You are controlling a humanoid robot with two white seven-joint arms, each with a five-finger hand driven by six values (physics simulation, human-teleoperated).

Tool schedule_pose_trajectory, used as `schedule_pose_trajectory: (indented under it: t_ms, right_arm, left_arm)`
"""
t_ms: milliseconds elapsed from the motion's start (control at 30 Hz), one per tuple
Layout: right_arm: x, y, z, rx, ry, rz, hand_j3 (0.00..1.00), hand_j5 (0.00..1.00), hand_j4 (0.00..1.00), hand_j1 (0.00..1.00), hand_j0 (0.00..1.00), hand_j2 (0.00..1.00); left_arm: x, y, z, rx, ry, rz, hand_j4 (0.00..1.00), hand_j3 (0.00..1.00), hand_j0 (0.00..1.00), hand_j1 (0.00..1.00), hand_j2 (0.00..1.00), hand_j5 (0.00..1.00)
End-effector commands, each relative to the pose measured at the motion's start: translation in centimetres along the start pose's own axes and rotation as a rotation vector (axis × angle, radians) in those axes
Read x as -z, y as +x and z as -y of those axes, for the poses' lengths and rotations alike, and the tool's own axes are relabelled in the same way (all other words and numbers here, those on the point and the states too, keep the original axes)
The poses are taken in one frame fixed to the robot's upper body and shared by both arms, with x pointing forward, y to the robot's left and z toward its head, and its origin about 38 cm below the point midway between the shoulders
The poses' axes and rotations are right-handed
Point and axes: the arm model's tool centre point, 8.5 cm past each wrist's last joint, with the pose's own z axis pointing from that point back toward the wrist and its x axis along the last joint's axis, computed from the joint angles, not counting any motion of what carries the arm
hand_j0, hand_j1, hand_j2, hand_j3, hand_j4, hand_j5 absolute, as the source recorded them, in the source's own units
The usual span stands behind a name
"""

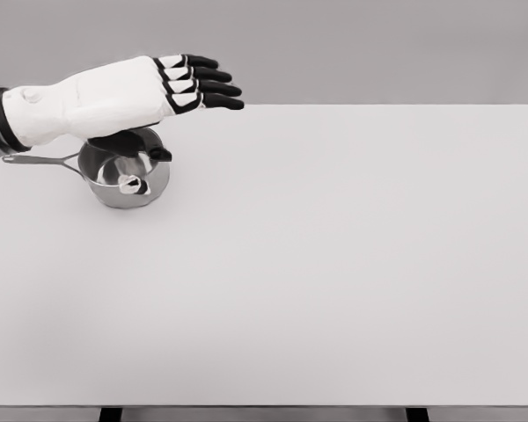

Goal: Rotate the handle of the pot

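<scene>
I saw a broad white table (pixel 334 281) filling most of my view, with two dark legs (pixel 111 414) showing at six o'clock beneath its near edge.

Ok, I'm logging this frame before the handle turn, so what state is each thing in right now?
Small shiny steel pot: upright on the table, open, no lid.
Thin metal pot handle: pointing left, untouched.
Left robot hand: above the pot, fingers extended, holding nothing.
White rectangular table: bearing the pot at its far left.
</scene>
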Motion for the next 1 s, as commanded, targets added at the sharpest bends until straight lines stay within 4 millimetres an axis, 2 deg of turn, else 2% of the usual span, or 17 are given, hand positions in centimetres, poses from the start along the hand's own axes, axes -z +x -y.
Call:
schedule_pose_trajectory:
  t_ms: [0,200,267,333,400,667,967]
  right_arm:
    - [0.0,0.0,0.0,-0.001,0.0,0.0,1.0,1.0,1.0,1.0,1.0,1.0]
    - [0.0,0.0,0.0,-0.001,0.0,0.0,1.0,1.0,1.0,1.0,1.0,1.0]
    - [0.0,0.0,0.0,-0.001,0.0,0.0,1.0,1.0,1.0,1.0,1.0,1.0]
    - [0.0,0.0,0.0,0.001,0.0,0.001,1.0,1.0,1.0,1.0,1.0,1.0]
    - [0.0,0.0,0.0,-0.001,0.0,0.0,1.0,1.0,1.0,1.0,1.0,1.0]
    - [0.0,0.0,0.0,-0.001,0.0,0.001,1.0,1.0,1.0,1.0,1.0,1.0]
    - [0.0,0.0,0.0,0.001,0.0,0.001,1.0,1.0,1.0,1.0,1.0,1.0]
  left_arm:
    - [3.3,2.1,2.5,-0.057,-0.014,0.105,1.0,1.0,1.0,1.0,1.0,1.0]
    - [2.6,2.0,3.1,-0.05,-0.049,0.088,1.0,1.0,1.0,1.0,1.0,1.0]
    - [1.7,1.7,3.6,-0.049,-0.074,0.066,1.0,1.0,1.0,1.0,1.0,1.0]
    - [-0.1,1.3,4.4,-0.05,-0.115,0.022,1.0,1.0,1.0,1.0,1.0,1.0]
    - [-1.0,1.0,4.3,-0.044,-0.128,0.0,1.0,1.0,1.0,1.0,1.0,1.0]
    - [-2.3,0.6,3.9,-0.032,-0.142,-0.032,1.0,1.0,1.0,1.0,1.0,1.0]
    - [-2.4,0.5,3.2,-0.02,-0.129,-0.038,1.0,1.0,1.0,1.0,1.0,1.0]
